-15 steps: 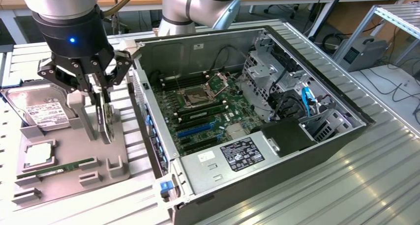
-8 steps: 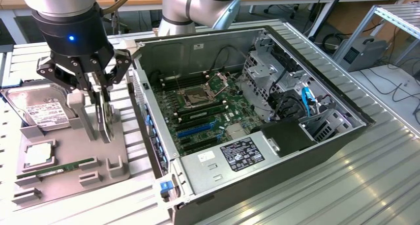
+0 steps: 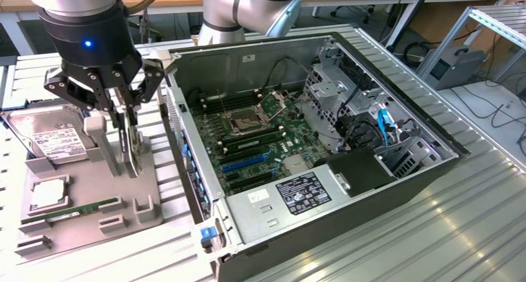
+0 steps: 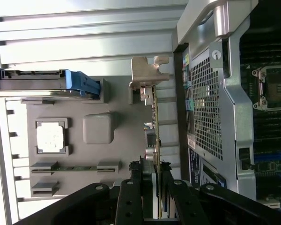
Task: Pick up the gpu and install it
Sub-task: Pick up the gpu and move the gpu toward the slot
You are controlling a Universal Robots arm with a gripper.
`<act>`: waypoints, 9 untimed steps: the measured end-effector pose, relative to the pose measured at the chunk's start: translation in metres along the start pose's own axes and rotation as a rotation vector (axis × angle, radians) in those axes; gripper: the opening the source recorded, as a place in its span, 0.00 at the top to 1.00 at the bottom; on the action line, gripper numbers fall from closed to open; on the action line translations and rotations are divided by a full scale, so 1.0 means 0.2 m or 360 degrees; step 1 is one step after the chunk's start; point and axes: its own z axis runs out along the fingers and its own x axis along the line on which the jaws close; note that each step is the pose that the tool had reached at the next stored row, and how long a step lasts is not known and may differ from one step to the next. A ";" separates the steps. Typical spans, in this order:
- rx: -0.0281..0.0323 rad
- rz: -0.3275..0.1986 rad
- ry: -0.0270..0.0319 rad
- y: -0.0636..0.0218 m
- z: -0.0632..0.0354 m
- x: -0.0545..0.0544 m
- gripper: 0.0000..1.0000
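**Item:** gpu (image 4: 155, 117), standing upright on edge, silver end bracket (image 4: 147, 75) at the far end from the grip.
**Location:** over the grey holder tray (image 3: 82, 226) on the tabletop, at nine o'clock from the open case (image 3: 230, 66) in the exterior view.
**Held by:** gripper (image 3: 122, 113), fingers (image 4: 135, 171) pinching the board's two faces.
**Unclear:** whether the card's lower edge is free of the tray.
**Handling:** probably best lifted straight and untilted, with the bracket kept off the case wall.

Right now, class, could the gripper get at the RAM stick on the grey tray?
Probably not: the gripper is shut on the gpu, which hangs edge-on beneath it. Nothing else stands over the RAM stick.
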 end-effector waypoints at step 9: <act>0.00000 0.0000 0.00000 0.000 -0.025 0.00 0.73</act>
